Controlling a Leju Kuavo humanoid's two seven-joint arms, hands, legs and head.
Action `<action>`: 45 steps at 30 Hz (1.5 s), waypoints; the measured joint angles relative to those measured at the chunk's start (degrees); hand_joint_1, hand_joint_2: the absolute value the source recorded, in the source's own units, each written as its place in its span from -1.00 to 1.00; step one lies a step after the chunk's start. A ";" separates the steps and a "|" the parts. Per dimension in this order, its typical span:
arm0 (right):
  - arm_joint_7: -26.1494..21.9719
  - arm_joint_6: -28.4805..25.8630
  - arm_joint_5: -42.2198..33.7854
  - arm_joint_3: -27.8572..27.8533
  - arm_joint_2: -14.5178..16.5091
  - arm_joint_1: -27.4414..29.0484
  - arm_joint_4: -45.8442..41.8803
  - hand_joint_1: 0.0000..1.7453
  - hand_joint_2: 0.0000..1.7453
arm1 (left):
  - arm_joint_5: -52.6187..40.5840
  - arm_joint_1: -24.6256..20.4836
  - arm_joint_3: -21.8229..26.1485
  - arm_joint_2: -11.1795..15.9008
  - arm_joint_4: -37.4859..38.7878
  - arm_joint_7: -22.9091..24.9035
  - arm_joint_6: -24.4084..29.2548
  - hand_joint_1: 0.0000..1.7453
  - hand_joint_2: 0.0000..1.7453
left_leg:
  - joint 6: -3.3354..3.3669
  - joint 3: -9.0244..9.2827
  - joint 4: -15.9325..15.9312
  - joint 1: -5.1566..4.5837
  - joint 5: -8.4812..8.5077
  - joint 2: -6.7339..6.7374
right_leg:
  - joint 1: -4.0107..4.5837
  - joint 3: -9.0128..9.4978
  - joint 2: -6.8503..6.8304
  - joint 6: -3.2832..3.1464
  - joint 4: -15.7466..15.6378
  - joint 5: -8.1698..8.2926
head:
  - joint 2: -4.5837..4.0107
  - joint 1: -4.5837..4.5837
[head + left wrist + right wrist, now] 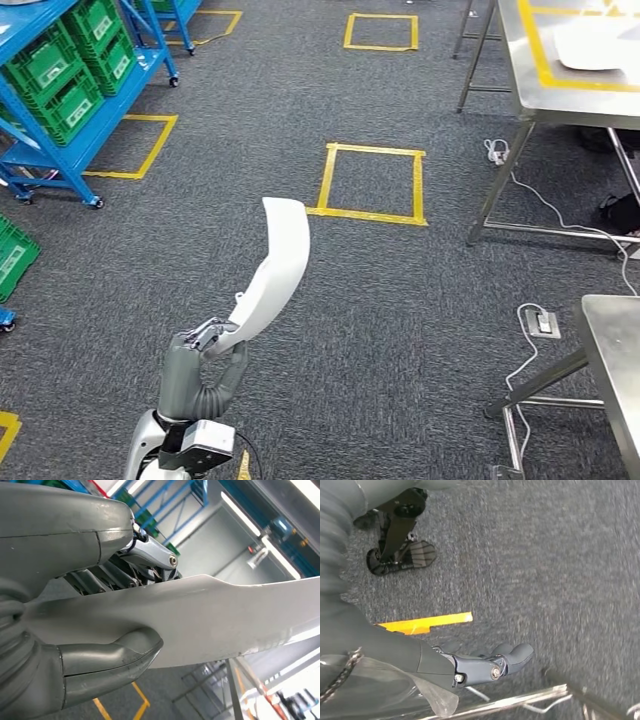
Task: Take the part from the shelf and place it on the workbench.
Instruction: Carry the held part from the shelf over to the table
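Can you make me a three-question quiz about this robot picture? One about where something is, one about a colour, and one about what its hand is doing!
1. Where is the blue shelf?
A. upper left of the head view
B. lower right
C. centre

2. What colour are the crates on it?
A. red
B. green
C. white

3. What is the left hand doing?
A. hanging empty
B. touching the floor
C. holding the white part

Answers: 1 A, the shelf stands by the head view's upper left edge. 2 B, the crates are bright green. 3 C, thumb and fingers clamp the part from both sides.
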 joint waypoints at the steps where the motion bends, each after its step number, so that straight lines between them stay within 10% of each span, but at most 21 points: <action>1: 0.00 0.00 0.02 0.00 0.01 -0.05 -0.02 -1.00 1.00 | -0.01 0.05 0.01 0.05 0.02 -0.01 0.01 1.00 1.00 | 0.01 -1.79 4.17 0.01 -2.09 -0.70 | 0.08 -0.13 0.63 -0.22 0.01 0.10 | 0.00 -0.01; 4: 0.01 0.00 0.04 0.01 0.01 0.06 -0.04 -1.00 1.00 | -0.02 0.12 0.04 0.16 0.13 -0.01 0.00 1.00 1.00 | 0.48 -3.85 9.08 -0.03 -2.83 -1.11 | 0.46 -0.36 2.75 -0.44 0.04 0.37 | 0.00 -0.01; 7: 0.02 0.02 0.05 0.01 0.10 0.07 -0.04 -1.00 1.00 | -0.01 0.09 0.08 0.15 0.16 -0.01 0.00 1.00 1.00 | 1.81 1.25 -1.51 -0.15 2.91 -3.49 | 0.81 -0.44 4.89 -0.16 0.15 0.67 | 0.00 0.01; 11: 0.02 0.03 0.05 0.01 0.24 0.17 -0.08 -1.00 1.00 | -0.03 0.02 0.07 0.09 0.18 -0.01 0.01 1.00 1.00 | 2.26 3.53 -7.15 -0.27 4.19 -4.83 | 0.68 -1.46 7.06 1.00 0.24 1.33 | 0.00 0.01; 14: 0.01 0.02 0.08 0.01 0.18 0.41 -0.14 -1.00 1.00 | -0.03 -0.03 0.03 -0.13 0.19 -0.01 0.00 1.00 1.00 | 2.78 3.59 -8.08 0.14 5.01 -2.89 | 0.78 -3.44 4.80 1.88 2.97 -0.60 | 0.00 0.45; 17: 0.02 0.05 0.14 0.02 0.16 0.22 -0.15 -1.00 1.00 | -0.03 0.09 0.08 -0.24 0.25 -0.01 -0.01 1.00 1.00 | 3.00 3.36 -8.21 0.12 5.17 -0.64 | 0.39 -8.32 1.37 2.76 13.77 -6.09 | 0.00 0.80; 19: 0.02 0.08 0.19 0.02 0.16 0.31 -0.15 -1.00 1.00 | -0.03 0.12 0.10 -0.23 0.30 -0.01 0.00 1.00 1.00 | 2.91 3.33 -8.17 0.11 5.11 0.78 | 0.06 -9.10 0.84 3.22 16.38 -6.38 | 0.00 0.79; 24: 0.04 0.07 0.25 0.01 0.17 0.10 -0.30 -1.00 1.00 | -0.03 0.06 0.12 -0.27 0.31 -0.01 0.06 1.00 1.00 | 1.65 3.75 -7.77 -0.24 4.39 3.43 | 0.12 0.31 -2.77 2.77 0.62 -0.65 | 0.00 0.77; 27: 0.04 0.05 0.28 0.01 0.17 0.15 -0.33 -1.00 1.00 | -0.05 -0.04 0.11 -0.30 0.31 -0.01 0.09 1.00 1.00 | 0.70 3.92 -7.62 -0.29 4.04 4.20 | 0.28 0.30 -1.66 1.33 0.19 -0.79 | 0.00 0.70; 29: 0.05 0.04 0.29 0.00 0.18 0.22 -0.36 -1.00 1.00 | -0.12 -0.09 0.10 -0.30 0.31 -0.01 0.13 1.00 1.00 | 0.09 3.12 -5.30 -0.02 2.19 2.28 | 0.14 0.30 -0.67 0.51 0.04 -0.59 | 0.00 0.57; 33: 0.27 0.10 0.59 0.01 0.20 -0.07 -0.37 -1.00 1.00 | -1.19 -0.02 0.16 -0.10 0.47 0.16 0.18 1.00 1.00 | -0.07 -3.07 7.88 0.07 -3.61 -0.79 | 0.30 0.31 1.70 -0.26 0.00 -0.44 | 0.00 0.38; 35: 0.49 0.22 1.01 0.04 0.19 -0.03 -0.37 -1.00 1.00 | -1.87 -0.40 0.26 0.00 0.53 0.48 -0.27 1.00 1.00 | 0.36 -3.43 7.54 0.04 -1.55 -1.08 | 0.54 0.46 3.14 -0.28 0.03 -0.44 | 0.00 0.39; 38: 0.92 0.44 2.02 0.22 0.20 -0.10 -0.29 -1.00 1.00 | -2.35 -1.68 0.58 0.11 0.54 0.97 -1.61 1.00 1.00 | 1.74 0.63 -2.75 -0.06 4.60 -3.68 | 0.79 0.63 5.19 -0.15 0.14 -0.43 | 0.00 0.46; 41: 1.19 0.87 2.85 0.49 -0.10 0.03 -0.01 -1.00 1.00 | -1.97 -3.22 1.09 0.10 0.57 1.48 -3.04 1.00 1.00 | 2.09 1.97 -6.56 -0.18 5.21 -4.80 | 0.58 -0.15 6.62 0.67 0.26 -0.11 | 0.00 0.37; 45: 1.73 1.14 3.70 0.72 -1.06 0.62 0.74 -1.00 1.00 | -1.24 -5.11 1.64 -0.07 0.64 1.89 -4.38 1.00 1.00 | 2.67 2.35 -8.03 0.27 5.91 -2.65 | 0.52 -2.75 3.29 1.94 3.94 -2.46 | 0.00 0.66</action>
